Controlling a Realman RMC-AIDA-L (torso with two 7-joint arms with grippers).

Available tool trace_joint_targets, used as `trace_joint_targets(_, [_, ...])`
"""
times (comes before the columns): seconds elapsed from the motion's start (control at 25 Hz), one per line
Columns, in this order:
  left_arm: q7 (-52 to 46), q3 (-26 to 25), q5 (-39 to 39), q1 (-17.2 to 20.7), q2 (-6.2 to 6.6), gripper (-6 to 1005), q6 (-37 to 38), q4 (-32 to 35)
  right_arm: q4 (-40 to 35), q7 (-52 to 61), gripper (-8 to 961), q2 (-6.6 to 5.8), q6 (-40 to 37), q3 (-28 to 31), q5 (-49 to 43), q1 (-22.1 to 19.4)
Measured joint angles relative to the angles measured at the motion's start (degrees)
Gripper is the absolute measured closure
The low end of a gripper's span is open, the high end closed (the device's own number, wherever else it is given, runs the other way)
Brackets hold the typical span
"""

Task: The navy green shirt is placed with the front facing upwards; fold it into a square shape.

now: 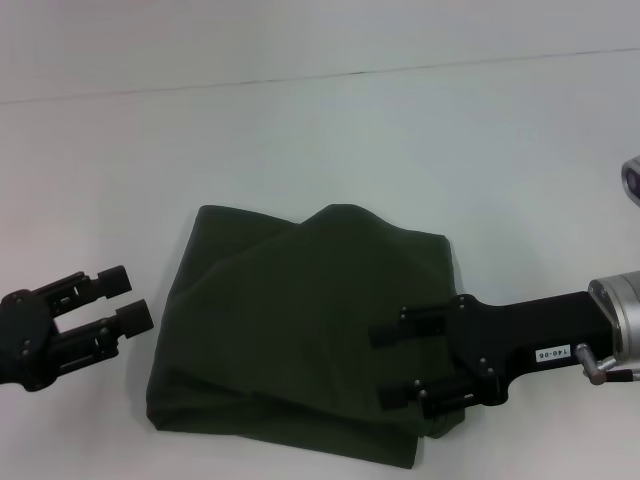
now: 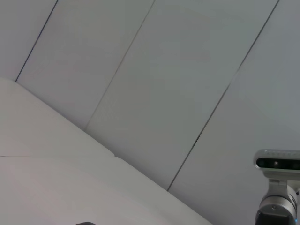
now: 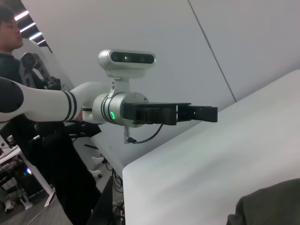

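The navy green shirt [image 1: 300, 330] lies on the white bench [image 1: 320, 140], already folded into a thick, roughly four-sided bundle. Only plain dark cloth faces up. The edge toward 12 o'clock bulges in a soft hump, and the corner toward 7 o'clock is rounded and loose, so the shape is not a clean square.

The right pincer [image 1: 392, 365] reaches in from 3 o'clock and hovers over the bundle's right part. Its two fingers [image 1: 405, 325] are spread apart and released, with nothing between them. From above I cannot be sure whether the tips touch the cloth or float just over it.

The left pincer [image 1: 128, 298] sits off the shirt at 9 o'clock, just beside its left edge. It too is released, with its jaws apart and empty, and it shows the same way in the right wrist view [image 3: 206, 114].

The folding looks close to done, and the step in hand seems to be the final tidy. The next move likely calls for pressing the hump flat or squaring the loose corner without dragging the layers apart.
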Motion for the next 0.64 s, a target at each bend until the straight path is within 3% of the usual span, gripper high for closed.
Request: trace_joint_targets(0.64, [-0.2,0.1,0.9,0.0,0.0,246,0.8,0.0,0.3,1.1,122,-0.07,0.1,0.1,0.1,0.0])
